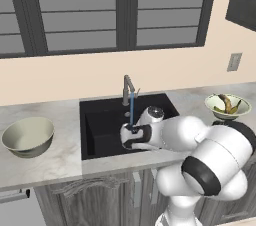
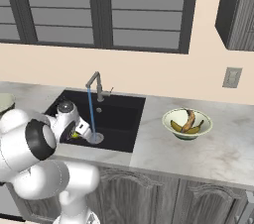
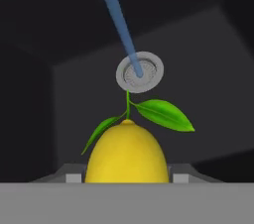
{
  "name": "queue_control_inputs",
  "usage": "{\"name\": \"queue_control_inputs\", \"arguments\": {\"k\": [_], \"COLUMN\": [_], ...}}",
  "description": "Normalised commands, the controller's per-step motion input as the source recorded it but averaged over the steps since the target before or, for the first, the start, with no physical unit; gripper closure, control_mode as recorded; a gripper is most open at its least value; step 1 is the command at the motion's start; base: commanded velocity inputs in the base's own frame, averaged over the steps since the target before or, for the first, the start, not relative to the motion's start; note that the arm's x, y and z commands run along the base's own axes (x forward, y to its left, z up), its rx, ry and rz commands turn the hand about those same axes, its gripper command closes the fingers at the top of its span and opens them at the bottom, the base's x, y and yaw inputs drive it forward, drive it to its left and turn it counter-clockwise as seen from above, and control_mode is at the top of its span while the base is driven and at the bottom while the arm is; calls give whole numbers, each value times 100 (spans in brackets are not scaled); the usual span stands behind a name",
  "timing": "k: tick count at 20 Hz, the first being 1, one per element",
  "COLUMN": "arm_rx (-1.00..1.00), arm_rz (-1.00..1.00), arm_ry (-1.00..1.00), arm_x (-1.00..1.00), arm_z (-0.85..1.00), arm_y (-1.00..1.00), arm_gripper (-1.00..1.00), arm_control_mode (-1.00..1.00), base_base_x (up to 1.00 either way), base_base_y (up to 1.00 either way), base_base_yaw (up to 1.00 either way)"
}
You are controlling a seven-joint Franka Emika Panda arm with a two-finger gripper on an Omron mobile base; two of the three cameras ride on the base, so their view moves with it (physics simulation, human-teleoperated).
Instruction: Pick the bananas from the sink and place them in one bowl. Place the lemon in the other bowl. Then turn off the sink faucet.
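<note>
Down in the sink (image 1: 100,125), the end effector (image 3: 127,178) sits closed around the lemon (image 3: 127,153); firm, light, slick-skinned, it seems best gripped across its middle.

The tabletop (image 1: 40,170) at the lower left of the left base view looks like pale veined marble, smooth and faintly glossy. The sink (image 1: 100,125) is matt black with a ringed silver metal drain (image 3: 140,72). The faucet (image 1: 127,89) is dull grey metal. The lemon (image 3: 127,153) has a smooth, softly shining yellow skin and glossy green leaves. Both bowls (image 1: 28,136) (image 2: 187,123) look like smooth glazed ceramic. The cabinet doors (image 2: 149,198) below show grey wood grain.
</note>
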Motion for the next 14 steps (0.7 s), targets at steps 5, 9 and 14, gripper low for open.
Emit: {"name": "queue_control_inputs", "arguments": {"k": [5, 9, 14], "arm_rx": [-20, -19, -15], "arm_rz": [18, 14, 12], "arm_ry": [33, 35, 27], "arm_x": [28, 5, -29], "arm_z": [100, 100, 95], "arm_y": [35, 30, 27], "arm_gripper": [100, 100, 100], "arm_control_mode": [-100, -100, -100], "base_base_x": [0, 0, 0], "base_base_y": [0, 0, 0], "base_base_yaw": [0, 0, 0]}}
